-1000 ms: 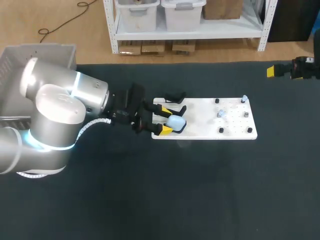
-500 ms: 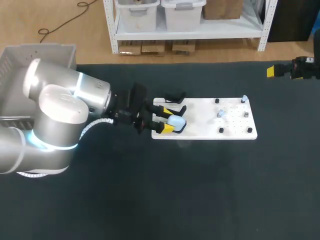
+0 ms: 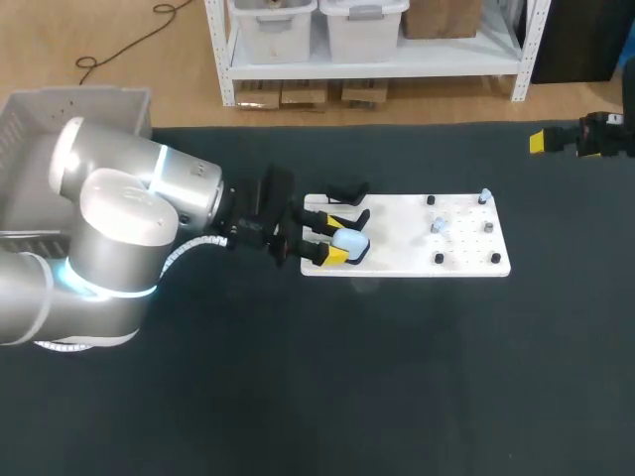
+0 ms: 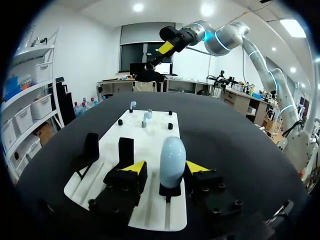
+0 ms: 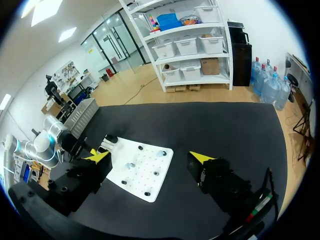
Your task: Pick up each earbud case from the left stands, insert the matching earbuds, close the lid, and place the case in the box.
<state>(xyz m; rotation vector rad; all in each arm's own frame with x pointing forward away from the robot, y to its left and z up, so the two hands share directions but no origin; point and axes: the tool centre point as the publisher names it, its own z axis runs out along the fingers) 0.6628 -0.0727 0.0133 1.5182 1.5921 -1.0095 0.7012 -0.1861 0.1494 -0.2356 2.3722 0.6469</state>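
A pale blue earbud case stands upright on a black stand at the left end of the white board. My left gripper straddles it. In the left wrist view the case rises between the yellow fingertips; one tip is against it and a gap shows on the other side, so the gripper is open. Two small earbuds sit on pegs farther along the board. My right gripper hangs open at the table's far right edge, well away from the board.
An empty black stand sits at the board's back left corner, and a second bare stand is beside the case. A grey box lies off the table's left end. Several black pegs dot the board's right half.
My left gripper's fingers have drawn closer together around the case, and the arm has edged slightly toward the board. The case and the right arm have not moved.
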